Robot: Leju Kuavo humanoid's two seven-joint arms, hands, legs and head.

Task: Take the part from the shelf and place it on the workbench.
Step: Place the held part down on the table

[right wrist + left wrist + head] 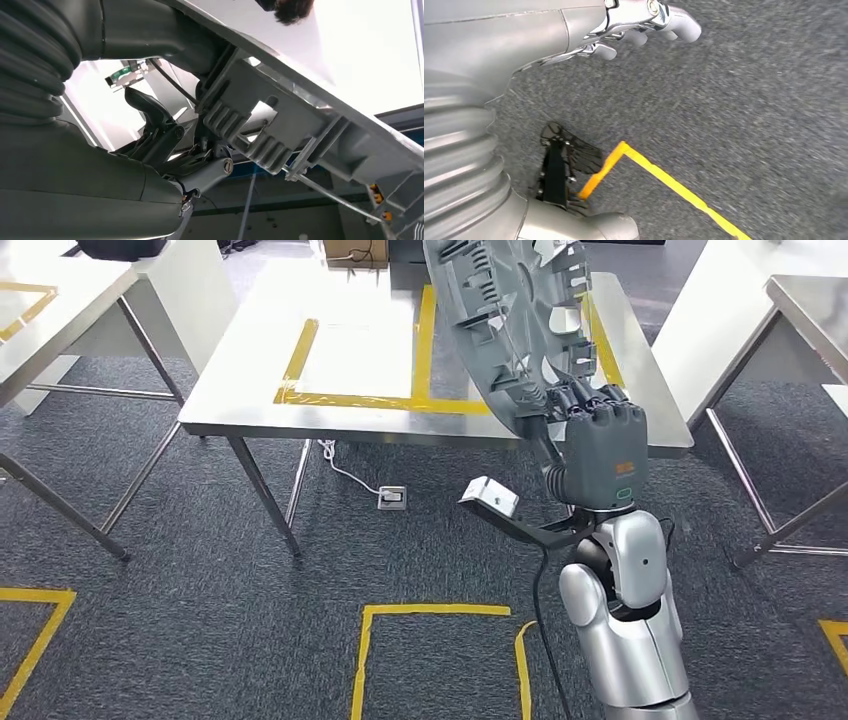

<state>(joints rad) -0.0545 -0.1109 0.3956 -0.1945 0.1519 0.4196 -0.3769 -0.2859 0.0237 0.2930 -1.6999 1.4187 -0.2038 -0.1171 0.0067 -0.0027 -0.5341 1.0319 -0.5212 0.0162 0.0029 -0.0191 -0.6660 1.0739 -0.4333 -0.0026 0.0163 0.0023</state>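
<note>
The right hand (pixel 598 435) grasps the grey ribbed part (pixel 510 325) by its lower edge and holds it raised and tilted in front of the robot, so the fetching from the shelf looks done and the carrying step is in hand; in the head view the part stands at about one o'clock, its upper half overlapping the steel workbench (pixel 250 390) beyond it, though whether it hangs over the top or short of it cannot be judged from this angle; the part is not yet set down. The next move seems to call for closing on the bench, then lowering and flattening the part onto the area framed by yellow tape (pixel 380 398) at eleven to twelve o'clock, keeping the long panel clear of the bench edge as it tips. The left hand (pixel 639 25) hangs over the carpet with its fingers loosely curled around nothing, near a yellow floor line (pixel 664 180). The part's top is cut off by the frame edge; in the right wrist view the part (pixel 280 130) hides most of the fingers, so how firmly they bite cannot be told; the shelf is out of sight.
</note>
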